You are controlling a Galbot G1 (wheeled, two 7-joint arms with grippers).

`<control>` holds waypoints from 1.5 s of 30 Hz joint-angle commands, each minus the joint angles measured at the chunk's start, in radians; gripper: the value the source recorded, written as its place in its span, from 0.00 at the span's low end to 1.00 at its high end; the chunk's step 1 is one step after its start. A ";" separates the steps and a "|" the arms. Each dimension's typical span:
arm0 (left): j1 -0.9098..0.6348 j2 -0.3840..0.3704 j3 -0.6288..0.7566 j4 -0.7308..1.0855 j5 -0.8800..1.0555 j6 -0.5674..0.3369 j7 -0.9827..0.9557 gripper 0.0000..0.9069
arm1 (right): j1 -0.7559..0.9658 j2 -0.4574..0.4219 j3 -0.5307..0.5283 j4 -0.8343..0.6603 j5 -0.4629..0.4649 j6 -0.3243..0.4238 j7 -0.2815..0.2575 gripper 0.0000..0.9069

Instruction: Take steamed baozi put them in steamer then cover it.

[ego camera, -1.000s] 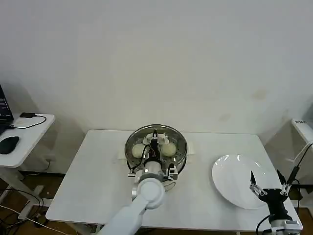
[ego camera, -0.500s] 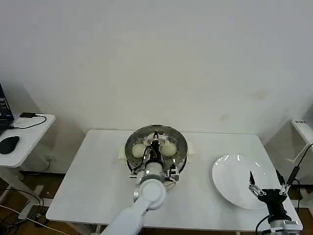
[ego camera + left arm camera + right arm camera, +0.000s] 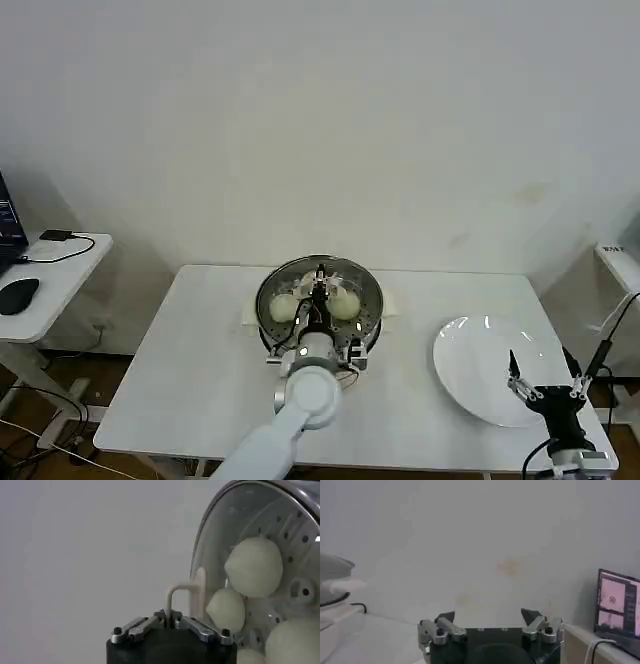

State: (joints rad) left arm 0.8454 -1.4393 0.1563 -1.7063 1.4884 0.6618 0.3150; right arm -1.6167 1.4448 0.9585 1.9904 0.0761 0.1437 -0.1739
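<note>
Left pincer clenched on the cream-white bar handle of the round clear glass cover, which we see sitting over the round shiny stainless-steel steamer at the middle of the white table. Through the glass we make out the smooth cream-white steamed baozi resting on the perforated inner tray (at least three show in the left wrist view, a fourth cut off at the edge). Our right pincer hangs with its fingers spread wide, holding nothing, over the near rim of the flat white round plate at the table's right end, well apart from the steamer.
</note>
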 commanded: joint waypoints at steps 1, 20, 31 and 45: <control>0.009 0.010 -0.002 -0.035 0.003 -0.001 0.002 1.00 | -0.001 0.000 -0.002 0.001 -0.002 0.000 0.000 1.00; 0.087 0.197 -0.003 -0.282 -0.079 -0.002 0.030 1.00 | -0.010 0.010 -0.018 0.004 -0.017 0.003 0.001 1.00; 0.263 0.295 -0.057 -0.555 -0.249 -0.070 -0.028 1.00 | -0.013 0.009 -0.023 0.001 -0.018 0.005 0.001 1.00; 0.735 0.198 -0.685 -0.556 -1.446 -0.622 -0.588 1.00 | -0.035 0.003 -0.072 -0.041 -0.022 0.038 0.009 1.00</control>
State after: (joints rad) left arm 1.2192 -1.1863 -0.0955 -2.2306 0.8856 0.4472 0.0910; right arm -1.6387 1.4487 0.9191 1.9725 0.0649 0.1623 -0.1694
